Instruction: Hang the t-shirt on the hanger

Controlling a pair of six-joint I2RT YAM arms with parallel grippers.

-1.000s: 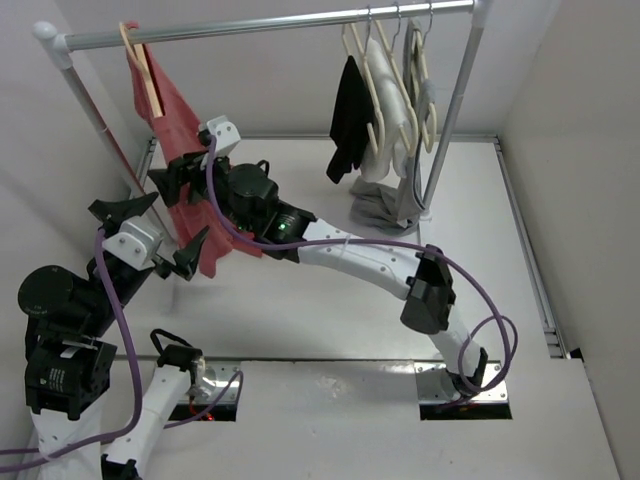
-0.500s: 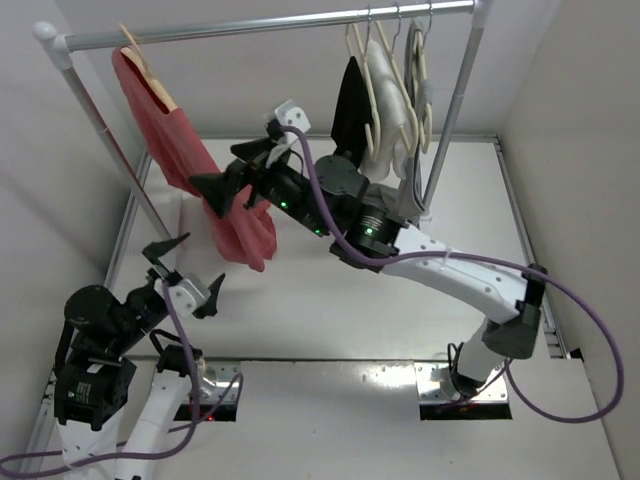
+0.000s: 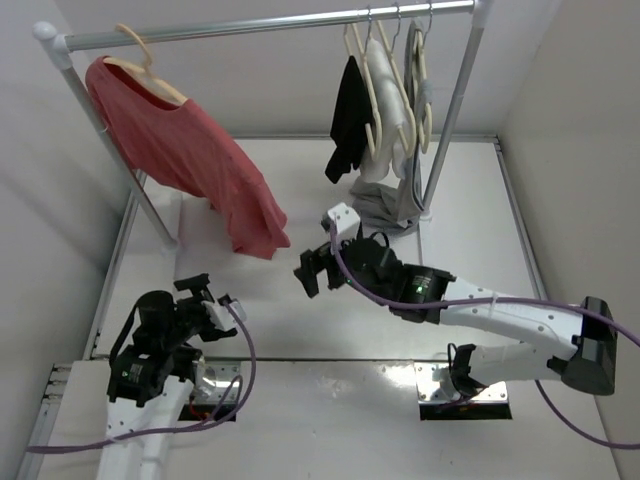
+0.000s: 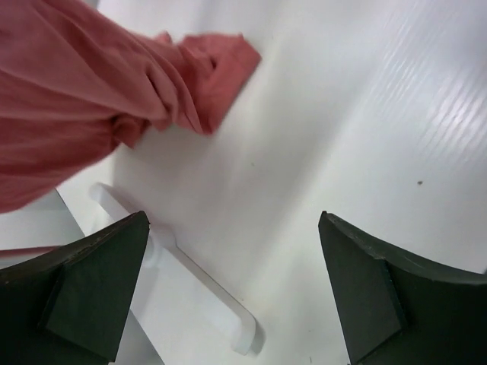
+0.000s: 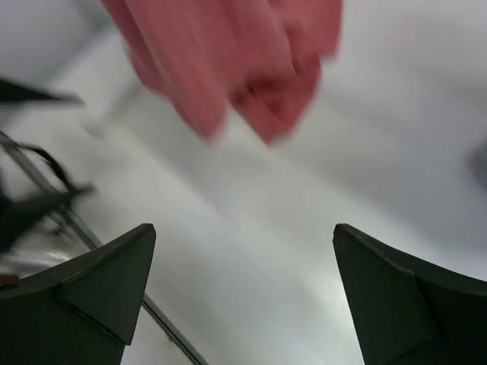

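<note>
The faded-red t-shirt (image 3: pixel 185 150) hangs draped over the peach-beige hanger (image 3: pixel 150 68), whose hook rests on the metal rail (image 3: pixel 270 24) near its left end, with the cloth falling diagonally toward the white table (image 3: pixel 470 220). Both arms are low and clear of it. The right gripper (image 3: pixel 310 272) sits just below and to the right of the shirt's bottom hem, apart from it, its jaws spread wide with nothing between them; in its own blurred wrist view the red fabric fills the top of the frame, well ahead of the fingertips. The left gripper (image 4: pixel 236 296), near the front left of the table, is likewise spread and empty, the shirt's lower folds showing above and to the left of its fingers (image 4: pixel 91 289), past the rack's white foot (image 4: pixel 205 289). At the rail's far right hang a black garment (image 3: pixel 350 115) and pale hangers (image 3: pixel 385 80), with a grey garment (image 3: pixel 385 205) below.
</note>
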